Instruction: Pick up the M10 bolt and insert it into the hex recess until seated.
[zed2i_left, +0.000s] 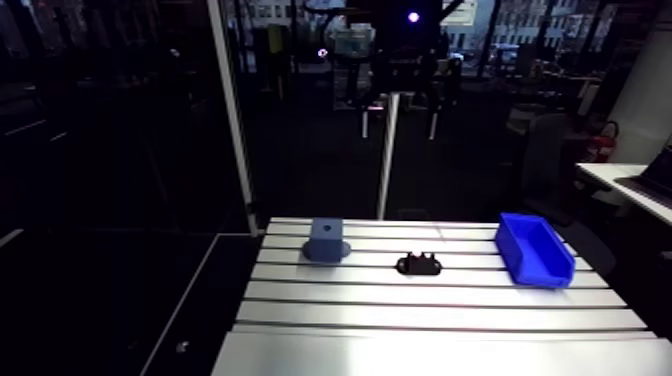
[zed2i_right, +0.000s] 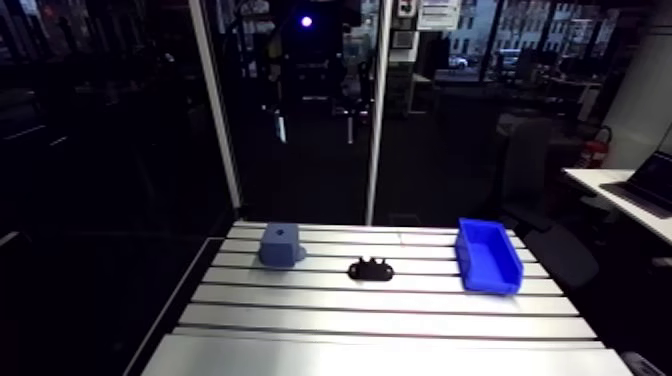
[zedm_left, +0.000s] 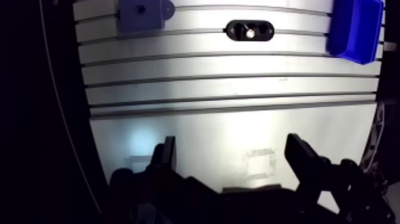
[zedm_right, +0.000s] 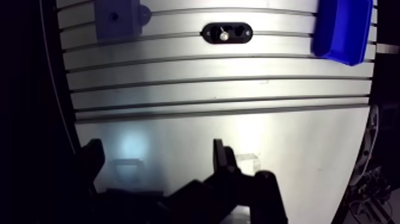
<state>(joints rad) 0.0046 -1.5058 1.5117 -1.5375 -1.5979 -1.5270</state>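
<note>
- gripper (zedm_left: 232, 154) is seen in the wrist view with its two fingers (zedm_left: 167, 152) spread wide, nothing is held between them and only bare table (zedm_left: 208, 77) is underneath
- M10 bolt (zedm_left: 250, 32) is shown as a small bright spot seated in a black holder (zedm_left: 238, 30), well ahead of the gripper across several table slots and a little off toward the blue bin (zedm_left: 354, 27) side
- the bolt's long axis cannot be read directly: only a round glint is seen from above, so it is judged to be standing upright in the holder
- the holder's own long axis is laid along the slots, crosswise to the line from gripper to bolt
- blue-grey block (zedm_left: 141, 13) with a dark hole on top is placed near the holder but apart from it, on the side away from the bin; the hole is taken to be the hex recess, its shape is too small to be confirmed
- in the arm view block, holder and bin are lined up in one row, holder in between
- the coming move is judged to be a reach forward and down, fingers to be set either side of the bolt
- bolt is not yet grasped
</note>
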